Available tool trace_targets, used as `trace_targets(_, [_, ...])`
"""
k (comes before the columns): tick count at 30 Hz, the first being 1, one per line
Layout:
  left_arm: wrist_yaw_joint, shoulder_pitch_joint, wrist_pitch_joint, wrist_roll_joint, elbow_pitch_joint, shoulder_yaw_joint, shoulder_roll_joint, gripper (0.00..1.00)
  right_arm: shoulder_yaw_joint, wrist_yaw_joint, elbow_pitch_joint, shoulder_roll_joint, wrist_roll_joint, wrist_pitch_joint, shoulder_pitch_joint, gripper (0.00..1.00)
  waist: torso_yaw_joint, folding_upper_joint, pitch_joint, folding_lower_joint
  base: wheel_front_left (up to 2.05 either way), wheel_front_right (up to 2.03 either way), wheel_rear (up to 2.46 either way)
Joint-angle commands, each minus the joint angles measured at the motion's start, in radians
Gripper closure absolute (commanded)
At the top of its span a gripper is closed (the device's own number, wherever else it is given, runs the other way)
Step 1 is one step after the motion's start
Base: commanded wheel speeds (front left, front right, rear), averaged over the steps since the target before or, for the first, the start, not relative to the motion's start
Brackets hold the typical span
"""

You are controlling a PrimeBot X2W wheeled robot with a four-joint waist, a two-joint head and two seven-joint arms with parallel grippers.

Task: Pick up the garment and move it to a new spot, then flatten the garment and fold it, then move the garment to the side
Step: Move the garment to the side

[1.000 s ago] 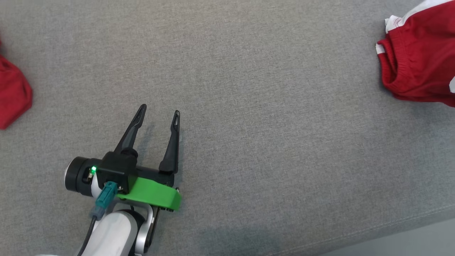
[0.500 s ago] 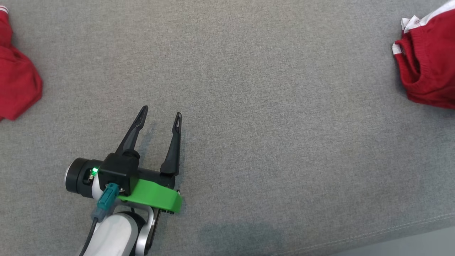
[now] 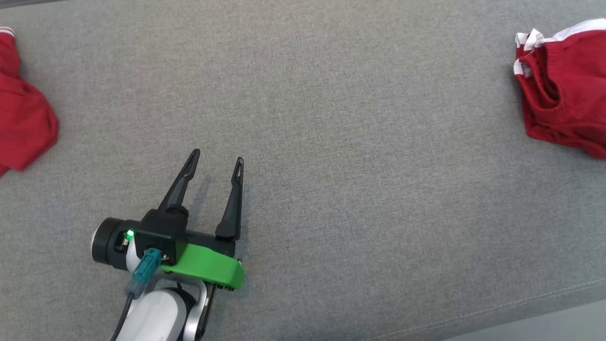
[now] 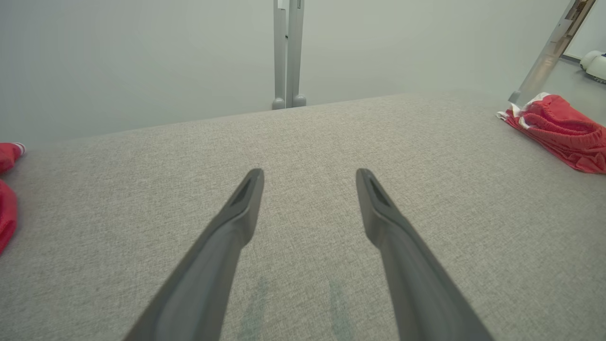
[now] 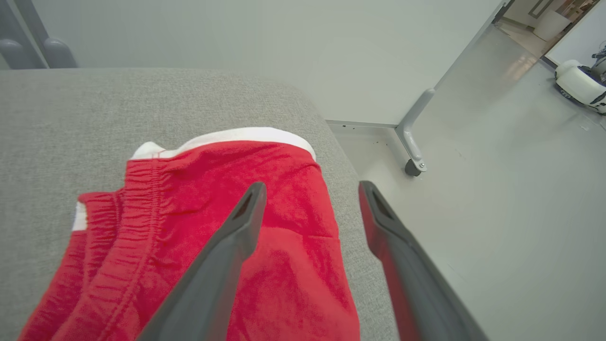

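Nearest you, your left jaws stand wide open and empty. Their long dark tapered plastic fingers [image 3: 179, 187] are poised over bare cloth near the front of the grey woven-fabric padded desk [image 3: 355, 166], seemingly parked clear of the work. Farther off, at the desk's right end, your right jaws are likewise spread and gripping nothing. They hang over the task's folded red soft-knit shorts with a gathered elastic waistband and white trim [image 5: 189, 189]. The shorts lie in a folded bundle right at the rounded edge, by the look of it set aside after being flattened and folded, and close enough to the drop to slip if nudged. A rumpled red cloth heap [image 3: 23, 118] sits at the opposite left end, well apart. Beyond rise a pale smooth wall [image 4: 142, 57] and a grey metal upright [image 4: 289, 52].
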Motion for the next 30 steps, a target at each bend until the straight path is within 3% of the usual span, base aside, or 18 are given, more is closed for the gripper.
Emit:
trace_targets(1, [0.004, 0.011, -0.006, -0.007, 0.005, 0.002, 0.0, 0.0, 0.002, -0.001, -0.015, 0.009, -0.007, -0.007, 0.0, 0.0, -0.005, 0.0, -0.021, 0.0, 0.0, 0.0, 0.0])
trace_targets(20, [-0.031, 0.079, -0.131, -0.163, 0.252, 0.097, -0.063, 0.0, 0.163, -0.001, -0.319, 0.124, 0.085, 0.005, 0.203, 0.0, 0.066, 0.0, -0.331, 0.0, 0.0, 0.0, 0.0])
trace_targets(26, [-0.03, 0.116, -0.149, -0.187, 0.303, 0.14, -0.063, 0.0, 0.152, -0.001, -0.414, 0.165, 0.12, 0.019, 0.328, 0.0, 0.094, 0.0, -0.398, 0.0, 0.0, 0.0, 0.0])
trace_targets(30, [-0.033, 0.145, -0.152, -0.192, 0.32, 0.167, -0.054, 0.0, 0.087, -0.001, -0.517, 0.22, 0.127, 0.033, 0.455, 0.0, 0.114, 0.0, -0.417, 0.0, 0.0, 0.0, 0.0])
